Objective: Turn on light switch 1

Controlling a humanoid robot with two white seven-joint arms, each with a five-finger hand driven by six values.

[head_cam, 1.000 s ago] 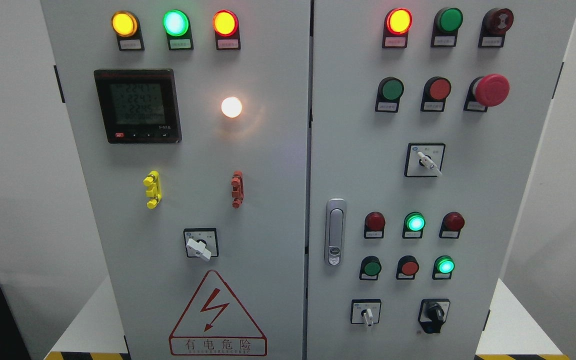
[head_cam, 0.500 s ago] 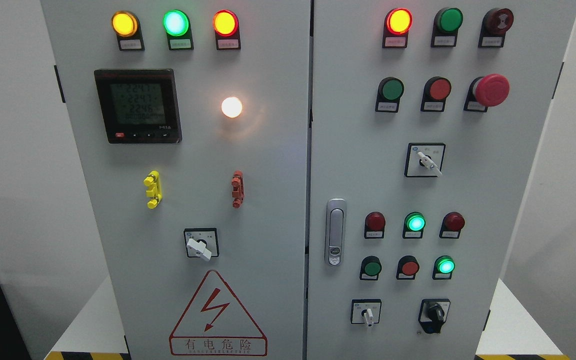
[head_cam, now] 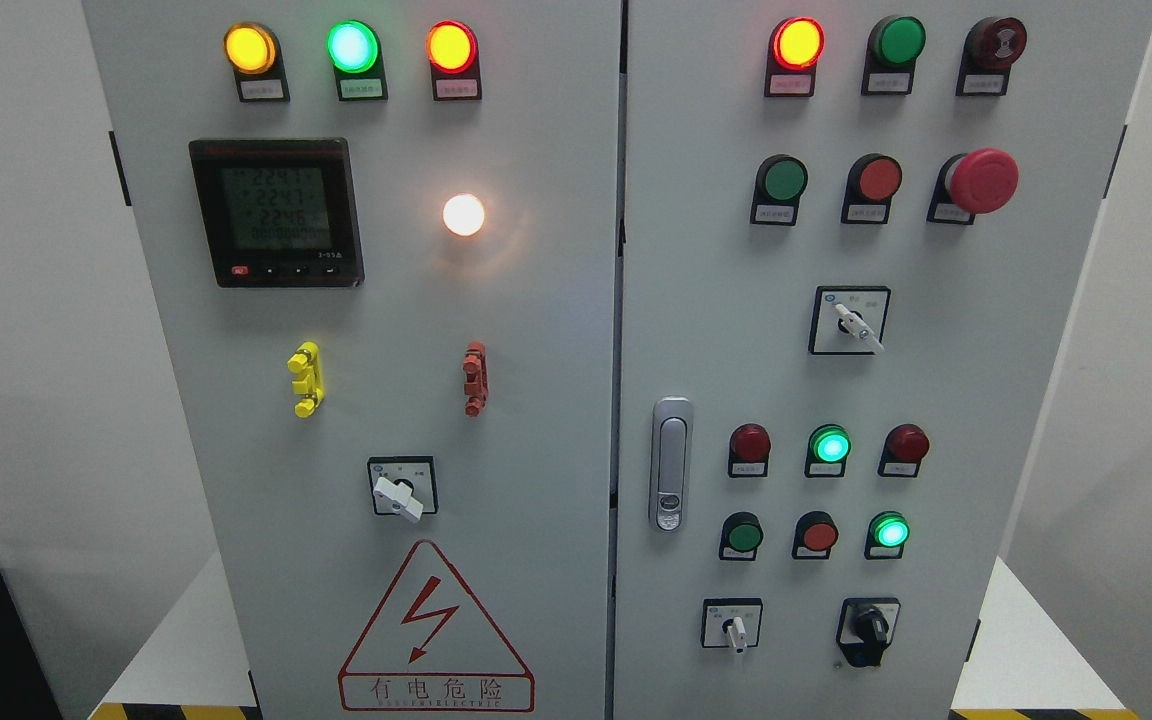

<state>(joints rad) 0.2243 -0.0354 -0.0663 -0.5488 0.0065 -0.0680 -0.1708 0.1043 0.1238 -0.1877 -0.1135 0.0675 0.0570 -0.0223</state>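
No robot hand anywhere in the head view, neither left nor right, so impossible to say whether spread, pressed together or pinching something.

Facing a grey electrical cabinet (head_cam: 536, 350) with two doors. Labels too small to read, so cannot tell for sure which control is light switch 1. Probably the white-handled selector (head_cam: 398, 495) on the left door, low under the round white lamp (head_cam: 463, 214), handle pointing to the lower right. Lamp glowing bright now. If linked to this selector, then already as the task wants; if not linked, then perhaps still to be turned. Not possible to decide from here.

Risks, as a judgement only:
- Choosing the wrong control, because of three more selectors on the right door: upper white one (head_cam: 856, 325), lower white one (head_cam: 734, 628), black one (head_cam: 871, 625).
- Turning a switch already on, and so putting the lamp out.
- Brushing the yellow lever (head_cam: 304, 378) or the red lever (head_cam: 475, 377) just above the selector with a wide approach.
- Slipping off the small handle with a loose grasp.
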